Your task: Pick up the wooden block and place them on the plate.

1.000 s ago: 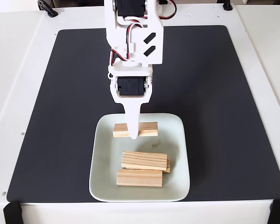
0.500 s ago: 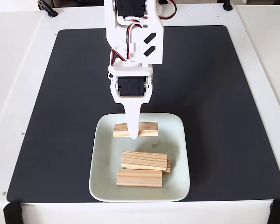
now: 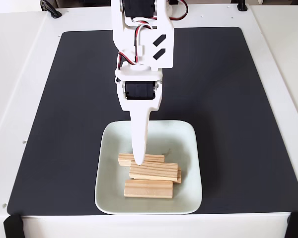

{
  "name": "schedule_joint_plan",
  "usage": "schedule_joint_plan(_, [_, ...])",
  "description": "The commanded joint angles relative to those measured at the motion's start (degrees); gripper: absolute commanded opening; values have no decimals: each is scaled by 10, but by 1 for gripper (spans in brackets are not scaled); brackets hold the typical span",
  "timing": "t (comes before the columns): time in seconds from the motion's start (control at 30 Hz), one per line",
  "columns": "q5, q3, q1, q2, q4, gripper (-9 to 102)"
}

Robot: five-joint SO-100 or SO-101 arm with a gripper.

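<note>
No readable writing anywhere, just two black slanted slots on the white arm [image 3: 141,44]. The claw [image 3: 138,159] is reaching down from 12 o'clock and sitting right on the top wooden block [image 3: 151,158], tip touching or covering its left half; can't tell if it's clenched or let go, since one finger is showing from this angle. All the blocks are lying on the plate [image 3: 188,148] with long axes running 9 to 3 o'clock, the middle pair [image 3: 156,171] stacked, the last one [image 3: 148,189] toward 6 o'clock. The plate is sitting at the 6 o'clock edge of the black mat [image 3: 228,99], which is lying wide open on both sides.
</note>
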Motion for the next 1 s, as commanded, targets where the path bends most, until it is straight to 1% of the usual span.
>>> schedule_joint_plan(0.0, [1, -27, 0, 20, 3, 55])
schedule_joint_plan(0.23, [1, -25, -2, 21, -4, 55])
schedule_joint_plan(0.37, [-4, 11, -2, 55, -5, 54])
schedule_joint_plan(0.43, [-5, 49, -3, 78, -23, 49])
schedule_joint_plan(0.5, [-5, 94, -3, 104, -54, 40])
schedule_joint_plan(0.63, [-6, 163, -3, 151, -118, 16])
schedule_joint_plan(0.7, [0, 174, -3, 163, -133, 3])
schedule_joint_plan(0.73, [1, 176, -3, 168, -136, -2])
schedule_joint_plan(0.8, [1, 176, -8, 171, -138, 1])
schedule_joint_plan(0.9, [0, 175, -11, 175, -138, -1])
schedule_joint_plan(0.97, [-1, 175, -11, 179, -138, 0])
